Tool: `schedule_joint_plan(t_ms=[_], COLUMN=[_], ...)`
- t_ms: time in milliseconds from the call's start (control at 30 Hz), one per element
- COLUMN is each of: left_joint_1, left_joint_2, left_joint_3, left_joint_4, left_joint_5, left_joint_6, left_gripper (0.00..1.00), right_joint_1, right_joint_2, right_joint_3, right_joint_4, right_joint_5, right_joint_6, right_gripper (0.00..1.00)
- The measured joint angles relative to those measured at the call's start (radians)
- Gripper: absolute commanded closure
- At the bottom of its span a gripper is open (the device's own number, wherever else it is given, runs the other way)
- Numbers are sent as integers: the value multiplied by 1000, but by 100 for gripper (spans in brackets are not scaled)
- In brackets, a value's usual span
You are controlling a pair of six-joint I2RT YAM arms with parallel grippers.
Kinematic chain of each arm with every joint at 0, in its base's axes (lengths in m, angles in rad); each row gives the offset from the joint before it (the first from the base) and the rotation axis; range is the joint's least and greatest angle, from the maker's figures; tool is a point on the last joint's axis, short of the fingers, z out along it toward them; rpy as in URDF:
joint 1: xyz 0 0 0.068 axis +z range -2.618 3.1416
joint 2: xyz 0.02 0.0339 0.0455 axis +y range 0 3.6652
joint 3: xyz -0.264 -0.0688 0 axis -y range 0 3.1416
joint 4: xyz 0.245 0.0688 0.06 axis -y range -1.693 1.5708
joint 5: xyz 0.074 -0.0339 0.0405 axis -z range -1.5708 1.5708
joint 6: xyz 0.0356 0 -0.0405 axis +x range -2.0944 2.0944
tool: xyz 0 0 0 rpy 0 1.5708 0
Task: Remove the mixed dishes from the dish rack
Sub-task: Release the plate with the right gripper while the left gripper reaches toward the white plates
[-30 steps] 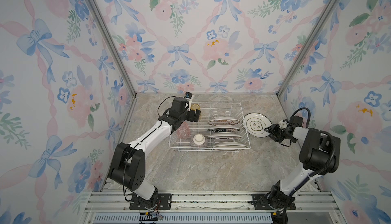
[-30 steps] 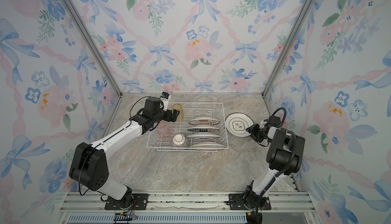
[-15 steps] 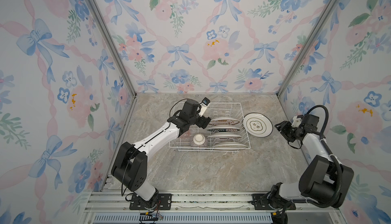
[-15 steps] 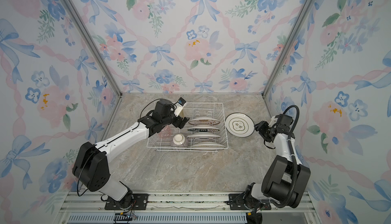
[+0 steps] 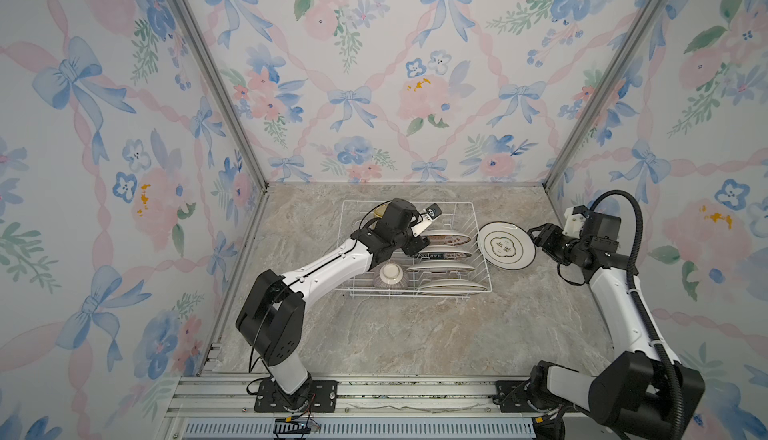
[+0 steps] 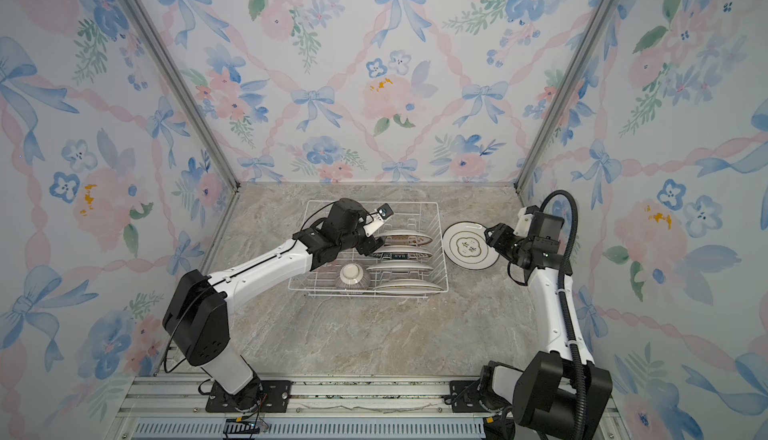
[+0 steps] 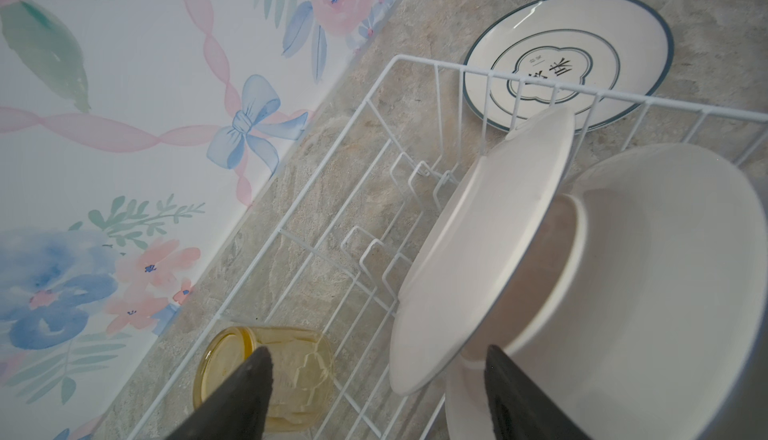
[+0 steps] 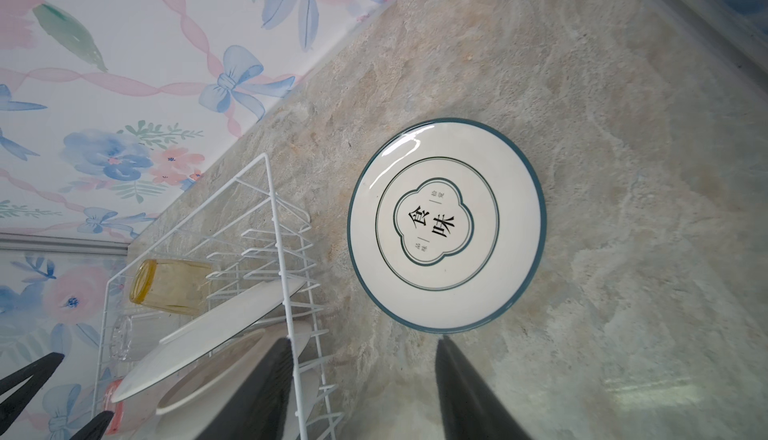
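The white wire dish rack (image 5: 407, 202) (image 6: 370, 202) holds several white plates (image 5: 440, 266) (image 6: 401, 266) standing on edge in its prongs. An upturned striped bowl (image 5: 390, 275) (image 6: 353, 276) sits at its front. A yellow tumbler (image 7: 303, 359) (image 8: 170, 286) lies at its back corner, with a clear tumbler (image 8: 124, 336) and a pink one (image 8: 113, 406) beside it. My left gripper (image 5: 419, 245) (image 7: 376, 350) is open over the rack, with the rim of the rearmost plate (image 7: 478, 250) between its fingers. My right gripper (image 5: 536, 236) (image 8: 363, 339) is open and empty, just off the printed plate (image 5: 505, 245) (image 8: 446, 225) lying flat on the table.
The marble tabletop (image 5: 415, 334) is boxed in by floral walls at the back and both sides. The flat plate lies close to the rack's right side (image 8: 286, 292). An aluminium rail (image 5: 374, 392) runs along the front edge.
My left gripper has swung right from the yellow tumbler to the plates and its jaws have narrowed a little. My right arm has lifted and drawn back from the flat plate.
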Motion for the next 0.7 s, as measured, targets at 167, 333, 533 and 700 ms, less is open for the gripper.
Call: schedule_joint_plan(t_ms=[167, 333, 533, 700], left_joint_1=[-9, -23, -34, -42], left_joint_2=[42, 88, 126, 155], left_joint_3=[53, 107, 128, 172], left_joint_4=[-18, -51, -80, -94], left_joint_5=[11, 28, 27, 10], left_joint_6=[25, 56, 81, 106], left_gripper=[29, 28, 30, 35], right_joint_1=[0, 0, 0, 0], right_joint_2=[-25, -49, -50, -50], right_joint_3=[0, 0, 0, 0], right_joint_4=[0, 1, 8, 21], right_joint_5=[-1, -4, -8, -18], right_joint_6=[7, 11, 23, 26], right_gripper=[42, 41, 41, 41])
